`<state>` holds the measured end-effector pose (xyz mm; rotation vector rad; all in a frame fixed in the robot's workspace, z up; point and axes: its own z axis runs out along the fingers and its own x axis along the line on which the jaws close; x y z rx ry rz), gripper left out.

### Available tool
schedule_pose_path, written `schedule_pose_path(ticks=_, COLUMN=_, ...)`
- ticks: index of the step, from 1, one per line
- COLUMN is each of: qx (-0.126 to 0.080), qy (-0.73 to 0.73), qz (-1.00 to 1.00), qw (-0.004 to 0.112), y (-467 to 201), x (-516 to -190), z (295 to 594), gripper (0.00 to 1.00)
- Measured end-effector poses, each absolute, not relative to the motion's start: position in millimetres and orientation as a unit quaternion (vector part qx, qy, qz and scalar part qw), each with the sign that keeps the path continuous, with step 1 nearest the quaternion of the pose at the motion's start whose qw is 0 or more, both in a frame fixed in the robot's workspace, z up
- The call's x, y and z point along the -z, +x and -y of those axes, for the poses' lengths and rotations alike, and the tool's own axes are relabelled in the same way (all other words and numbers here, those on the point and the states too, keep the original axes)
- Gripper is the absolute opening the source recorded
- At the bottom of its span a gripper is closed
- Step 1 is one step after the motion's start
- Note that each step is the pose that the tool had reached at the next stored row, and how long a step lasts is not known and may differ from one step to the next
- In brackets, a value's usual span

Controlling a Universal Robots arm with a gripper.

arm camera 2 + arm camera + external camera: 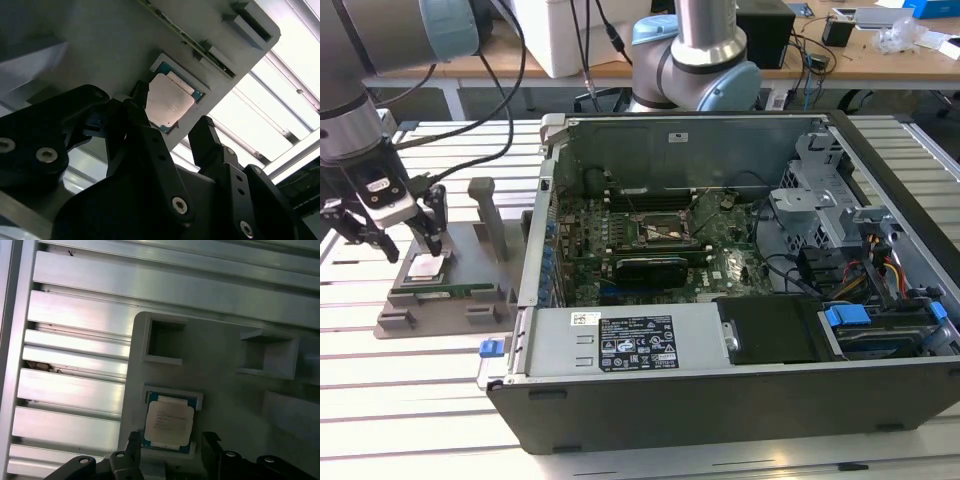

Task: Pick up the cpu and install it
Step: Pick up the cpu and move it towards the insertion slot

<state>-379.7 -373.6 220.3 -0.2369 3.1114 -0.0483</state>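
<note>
gripper (412, 248): fingers spread wide, gripping nothing, poised just above the cpu (168, 421) | cpu: flat in grey fixture (450, 300) recess, faint print on lid | black-and-white label (635, 343) on open computer case (720, 410) | slatted aluminium table (420, 400), cluttered wooden bench (820, 55) behind

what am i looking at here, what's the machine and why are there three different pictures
It is a robot arm with a two-fingered gripper. The exterior view looks on from off the arm; both wrist views come from cameras riding on it, looking past its black fingers. On the slatted metal table sit a grey holder and an open computer case. The cpu, a small silvery square, lies in the holder. The gripper is open, a finger on each side of the cpu, holding nothing.
</note>
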Motion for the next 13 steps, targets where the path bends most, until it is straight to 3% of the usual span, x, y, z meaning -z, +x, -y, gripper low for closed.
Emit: schedule_pose_path(ticks=13, qx=0.017, qy=-0.058, qz=-0.998, qw=0.010, y=-383, x=-194, z=364, gripper=0.60)
